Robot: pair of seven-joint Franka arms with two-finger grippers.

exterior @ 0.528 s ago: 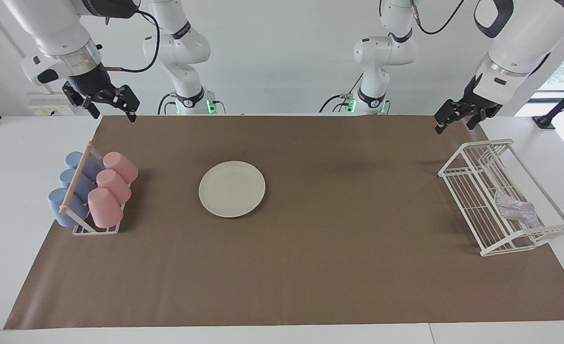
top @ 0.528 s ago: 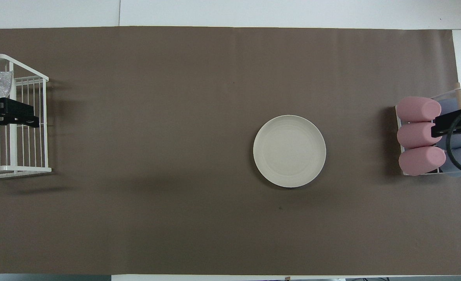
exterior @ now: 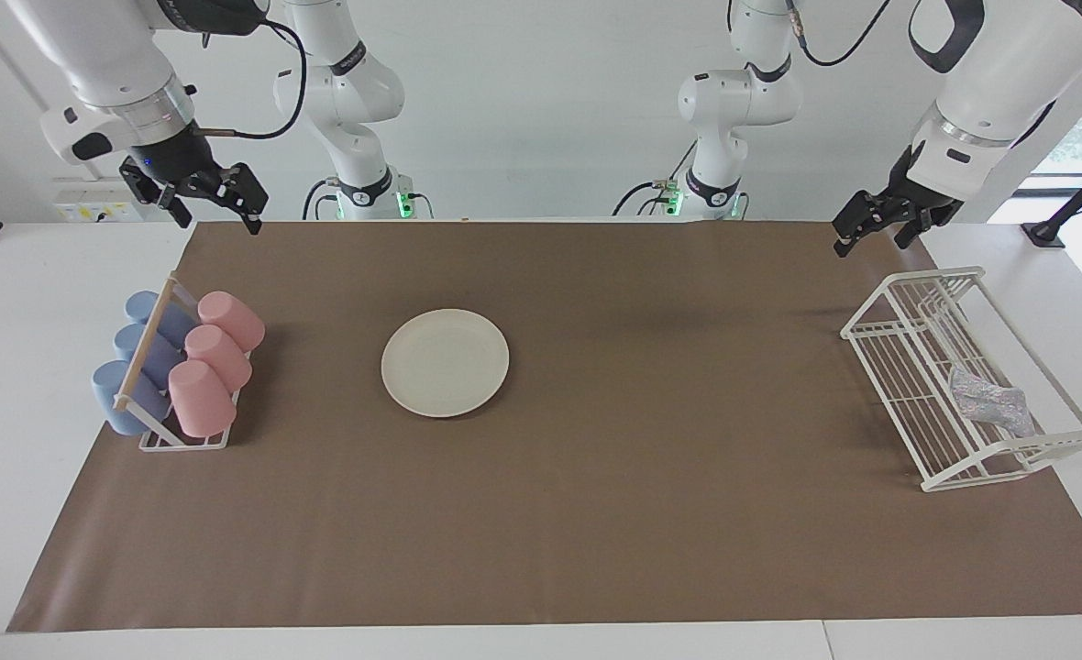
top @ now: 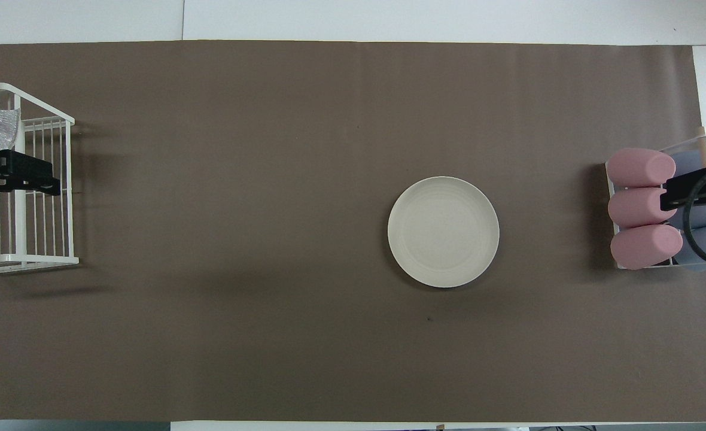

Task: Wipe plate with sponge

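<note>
Both jaws raised, open | sponge (exterior: pixel 991 405) in rack (exterior: pixel 908 316) | plate (exterior: pixel 445 362) mid-mat

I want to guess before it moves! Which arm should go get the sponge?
Probably the left. Its claw hangs open over the table's edge beside the white rack holding the sponge. The right claw waits open at the cups' end.

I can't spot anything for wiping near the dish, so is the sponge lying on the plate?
No, the sponge lies in the white wire rack at the left arm's end of the table, while the plate sits bare on the brown mat.
</note>
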